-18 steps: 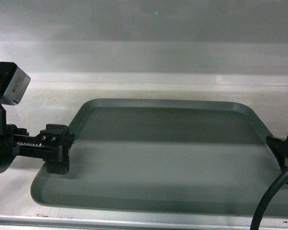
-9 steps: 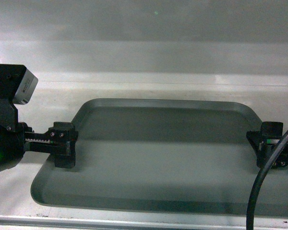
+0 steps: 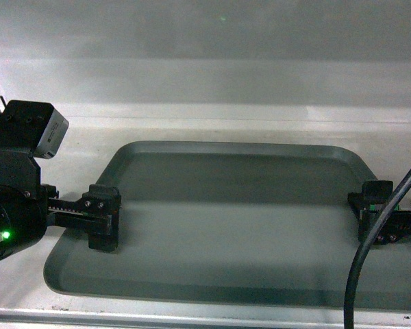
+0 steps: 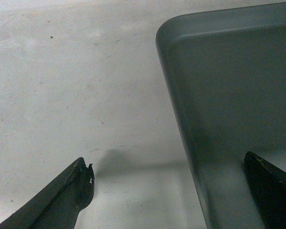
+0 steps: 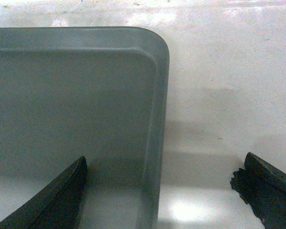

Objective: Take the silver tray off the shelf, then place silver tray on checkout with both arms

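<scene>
The silver tray (image 3: 233,219) lies flat on a white shelf board (image 3: 192,123), long side toward the head camera, its near edge close to the board's front lip. Its surface is bare and matte, with rounded corners and a low raised rim all round.

Left claw (image 3: 104,218): positioned at the tray's left edge, about midway along that side. The left wrist view shows its two fingers spread wide, one finger (image 4: 62,200) over the bare shelf board outside the tray, the other over the tray floor inside the rim. The rim runs between them, and the jaws stand open and astride the edge, not closed on it. Whether either finger touches the tray cannot be told.

Right claw (image 3: 375,211): positioned at the tray's right edge, roughly opposite the left one. The right wrist view shows the same arrangement mirrored: one finger (image 5: 57,200) over the tray floor, the other over the white board outside, with the rim and the far right corner of the tray between and ahead of them. These jaws are likewise spread and grip nothing.

A black cable (image 3: 370,260) loops down in front of the right claw in the head view. A green indicator light (image 3: 5,235) glows on the left arm's housing. The checkout is not in any view.
</scene>
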